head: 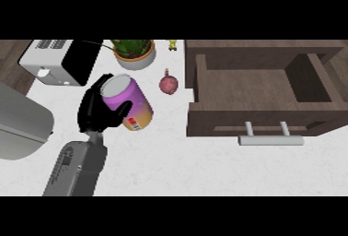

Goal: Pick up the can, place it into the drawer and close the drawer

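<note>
One hand shows, the left hand (97, 110), its fingers curled round the purple can (129, 102), which tilts just above the counter (176, 161). Well off to the hand's right, the drawer (262, 120) stands open, so placing and closing remain.

Kitchen: white counter (204, 170), toaster (58, 62), wooden drawer (262, 99).

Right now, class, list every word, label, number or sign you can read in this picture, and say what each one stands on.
None can be read.
Can, held in the left hand: a red and white label patch near its lower end, too blurred to read.
Toaster: no readable marking.
Drawer: no lettering.
</note>
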Robot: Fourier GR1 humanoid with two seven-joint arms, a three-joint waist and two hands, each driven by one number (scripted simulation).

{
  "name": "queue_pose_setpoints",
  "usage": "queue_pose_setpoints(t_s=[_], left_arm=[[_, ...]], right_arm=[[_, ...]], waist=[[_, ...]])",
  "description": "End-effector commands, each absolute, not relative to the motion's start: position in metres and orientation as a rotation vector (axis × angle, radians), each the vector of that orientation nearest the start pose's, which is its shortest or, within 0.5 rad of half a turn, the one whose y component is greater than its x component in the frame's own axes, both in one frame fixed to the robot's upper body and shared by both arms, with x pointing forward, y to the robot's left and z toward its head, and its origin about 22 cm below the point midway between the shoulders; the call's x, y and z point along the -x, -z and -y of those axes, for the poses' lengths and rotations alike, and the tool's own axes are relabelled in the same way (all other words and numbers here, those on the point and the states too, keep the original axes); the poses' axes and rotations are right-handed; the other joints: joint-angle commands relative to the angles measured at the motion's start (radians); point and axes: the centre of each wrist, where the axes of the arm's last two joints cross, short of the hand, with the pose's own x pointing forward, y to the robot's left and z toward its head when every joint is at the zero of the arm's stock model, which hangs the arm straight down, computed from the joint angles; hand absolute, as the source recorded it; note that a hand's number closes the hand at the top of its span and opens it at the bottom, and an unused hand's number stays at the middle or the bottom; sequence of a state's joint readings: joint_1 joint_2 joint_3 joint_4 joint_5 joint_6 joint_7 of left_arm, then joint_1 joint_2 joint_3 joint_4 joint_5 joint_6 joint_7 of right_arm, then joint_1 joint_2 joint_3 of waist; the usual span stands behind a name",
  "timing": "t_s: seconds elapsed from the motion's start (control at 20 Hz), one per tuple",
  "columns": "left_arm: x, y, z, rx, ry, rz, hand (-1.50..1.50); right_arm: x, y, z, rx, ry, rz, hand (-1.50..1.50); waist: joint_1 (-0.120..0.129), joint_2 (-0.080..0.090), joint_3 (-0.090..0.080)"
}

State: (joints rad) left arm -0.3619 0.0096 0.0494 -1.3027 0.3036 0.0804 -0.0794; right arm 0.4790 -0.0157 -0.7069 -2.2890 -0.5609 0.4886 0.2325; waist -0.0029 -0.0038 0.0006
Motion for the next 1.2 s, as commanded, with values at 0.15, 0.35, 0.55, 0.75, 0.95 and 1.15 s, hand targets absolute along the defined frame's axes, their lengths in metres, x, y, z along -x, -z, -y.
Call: queue_pose_setpoints(t_s=[0.15,0.35,0.55,0.75,0.95,1.15], left_arm=[[-0.328,-0.098,-0.166,0.224,-0.178,1.694,1.5],[-0.341,-0.121,-0.14,0.216,-0.172,1.718,1.5],[-0.351,-0.147,-0.119,0.213,-0.126,1.732,1.5],[-0.363,-0.162,-0.106,0.228,-0.12,1.723,1.5],[-0.376,-0.175,-0.083,0.196,-0.127,1.75,1.5],[-0.399,-0.201,-0.064,0.208,-0.118,1.741,1.5]], right_arm=[[-0.058,-0.12,0.356,0.161,0.146,1.797,-1.5],[-0.05,-0.113,0.363,0.158,0.147,1.774,-1.5],[-0.054,-0.112,0.365,0.164,0.147,1.789,-1.5],[-0.071,-0.12,0.352,0.162,0.121,1.784,-1.5],[-0.062,-0.124,0.353,0.165,0.154,1.768,-1.5],[-0.068,-0.115,0.357,0.128,0.156,1.786,-1.5]], waist=[[-0.003,0.001,0.0],[-0.011,0.002,0.0],[-0.014,0.002,0.0],[-0.008,0.004,-0.001],[-0.016,0.005,-0.001],[-0.028,0.008,0.0]])
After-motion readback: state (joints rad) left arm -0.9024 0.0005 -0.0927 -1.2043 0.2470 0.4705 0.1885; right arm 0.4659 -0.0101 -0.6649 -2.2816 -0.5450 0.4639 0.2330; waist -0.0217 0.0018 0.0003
